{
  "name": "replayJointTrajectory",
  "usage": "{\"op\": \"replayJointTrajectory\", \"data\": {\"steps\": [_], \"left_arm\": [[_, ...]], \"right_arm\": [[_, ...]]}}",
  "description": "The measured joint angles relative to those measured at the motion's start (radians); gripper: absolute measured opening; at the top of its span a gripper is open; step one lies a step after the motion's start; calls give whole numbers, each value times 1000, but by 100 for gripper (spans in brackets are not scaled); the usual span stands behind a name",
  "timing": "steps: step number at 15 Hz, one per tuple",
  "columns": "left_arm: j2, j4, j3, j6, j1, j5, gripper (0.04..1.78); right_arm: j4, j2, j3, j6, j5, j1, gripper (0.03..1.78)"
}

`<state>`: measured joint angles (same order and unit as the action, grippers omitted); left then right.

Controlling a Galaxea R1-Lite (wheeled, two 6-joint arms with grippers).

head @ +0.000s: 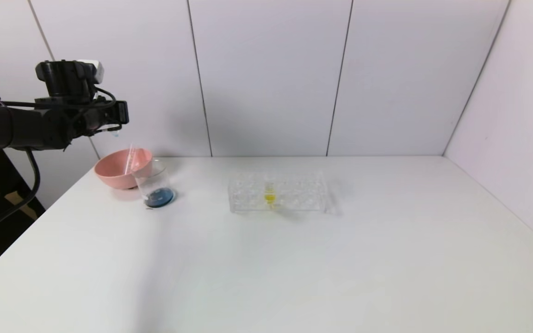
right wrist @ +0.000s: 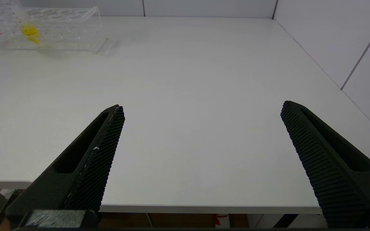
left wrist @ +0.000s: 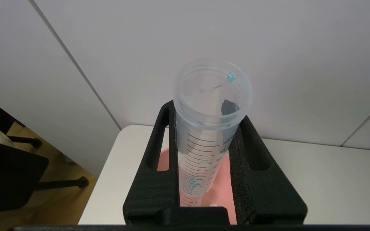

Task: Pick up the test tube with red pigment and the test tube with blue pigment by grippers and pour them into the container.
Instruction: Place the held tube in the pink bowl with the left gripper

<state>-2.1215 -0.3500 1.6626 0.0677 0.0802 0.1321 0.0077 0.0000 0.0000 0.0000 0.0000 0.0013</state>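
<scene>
Head view: left gripper [head: 117, 121] is raised above the far left corner of the white table [head: 294, 268], over the pink bowl [head: 114, 172]. Left wrist view confirms its two black fingers [left wrist: 154, 160] are clamped tight on a clear graduated tube [left wrist: 204, 141], held mouth-up toward the camera. This tube is almost empty; one blue droplet clings inside its rim and a faint blue tint shows low down, so it reads as the blue tube. The pink bowl is visible directly beneath the tube between the fingers.

A second clear tube [head: 131, 159] leans in the pink bowl; its contents cannot be made out.

The beaker [head: 154, 185] stands on the table just beside the bowl, on its near side, holding dark blue liquid at the bottom. It sits below the gripper and slightly toward the table's centre.

A clear rack [head: 278, 193] stands mid-table, well apart from the beaker, with a yellow-liquid tube [head: 269, 196] in it.

Right wrist view: right gripper [right wrist: 201, 128] hangs at the table's near edge, fingers spread wide, holding nothing.
</scene>
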Motion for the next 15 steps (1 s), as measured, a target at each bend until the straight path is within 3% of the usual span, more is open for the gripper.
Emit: {"op": "replayJointTrajectory", "data": {"steps": [15], "left_arm": [[-58, -40, -151, 2, 38, 3, 46]], "right_arm": [[0, 0, 0, 0, 0, 0, 177]]}}
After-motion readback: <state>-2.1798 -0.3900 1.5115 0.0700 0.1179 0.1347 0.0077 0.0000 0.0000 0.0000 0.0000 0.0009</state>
